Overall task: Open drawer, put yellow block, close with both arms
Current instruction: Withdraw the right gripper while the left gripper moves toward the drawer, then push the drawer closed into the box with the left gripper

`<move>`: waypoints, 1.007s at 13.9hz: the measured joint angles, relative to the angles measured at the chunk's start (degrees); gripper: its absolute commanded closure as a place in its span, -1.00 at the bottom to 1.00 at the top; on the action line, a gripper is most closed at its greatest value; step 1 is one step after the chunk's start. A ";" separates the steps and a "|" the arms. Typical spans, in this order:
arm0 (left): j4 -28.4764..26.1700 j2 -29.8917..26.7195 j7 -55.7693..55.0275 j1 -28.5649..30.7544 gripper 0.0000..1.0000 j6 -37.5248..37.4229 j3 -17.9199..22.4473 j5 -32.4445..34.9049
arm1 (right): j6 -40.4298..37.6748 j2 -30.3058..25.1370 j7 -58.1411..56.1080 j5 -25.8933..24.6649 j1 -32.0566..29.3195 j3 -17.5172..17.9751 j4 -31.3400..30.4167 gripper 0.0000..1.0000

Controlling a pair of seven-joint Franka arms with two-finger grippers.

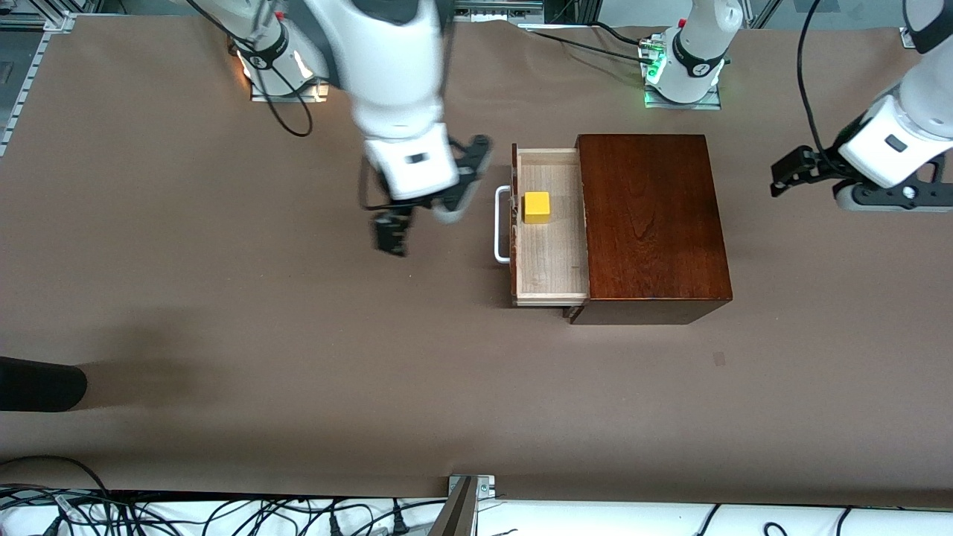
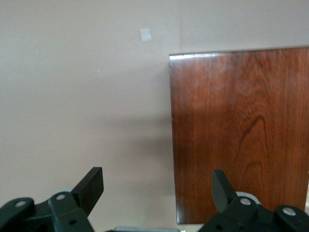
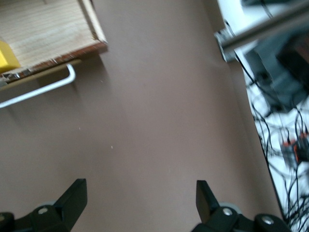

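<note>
The drawer (image 1: pixel 551 260) stands pulled out of the reddish-brown box (image 1: pixel 651 216), its white handle (image 1: pixel 500 223) facing the right arm's end of the table. The yellow block (image 1: pixel 537 207) lies inside the pale tray. My right gripper (image 1: pixel 392 234) hangs open and empty over bare table, a short way out from the handle. In the right wrist view the tray corner (image 3: pixel 48 34), block edge (image 3: pixel 6 55) and handle (image 3: pixel 43 89) show ahead of that gripper (image 3: pixel 140 195). My left gripper (image 1: pixel 782 179) is open and empty, apart from the box at the left arm's end; the left wrist view shows it (image 2: pixel 157 186) over the box edge (image 2: pixel 241 130).
A dark rounded object (image 1: pixel 37 383) juts in at the right arm's end, nearer the front camera. Cables (image 1: pixel 223 514) and a metal bracket (image 1: pixel 465 506) line the table's near edge. A small mark (image 1: pixel 718 359) sits on the brown table cover.
</note>
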 measured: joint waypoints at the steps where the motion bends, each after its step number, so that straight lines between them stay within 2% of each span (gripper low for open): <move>1: 0.07 -0.02 0.00 -0.06 -1.00 -1.61 -1.10 -1.35 | -0.36 -2.32 0.00 3.36 -2.69 -0.31 -1.57 -1.00; 4: -0.02 0.14 0.00 -0.22 -1.00 -4.03 -4.51 -3.85 | -0.87 -9.55 -0.36 11.77 -12.75 -0.61 -8.41 -1.00; 7: -0.43 2.76 5.62 -0.45 -1.00 -4.32 -6.16 -3.98 | -1.26 -16.70 -0.61 15.95 -20.27 -0.67 -16.62 -1.00; 9: -0.29 6.68 13.76 -0.43 -1.00 -3.13 -6.14 -4.00 | -1.27 -23.07 -0.33 16.27 -22.24 -1.32 -23.89 -1.00; 11: 1.31 10.24 19.04 -0.59 -1.00 -1.71 -6.58 -4.28 | -1.28 -29.58 -0.09 16.27 -22.40 -3.51 -31.24 -1.00; 14: 7.70 13.51 21.62 -2.91 -1.00 -0.73 -9.61 -4.94 | -0.92 -34.26 -0.01 16.26 -22.49 -7.94 -39.01 -1.00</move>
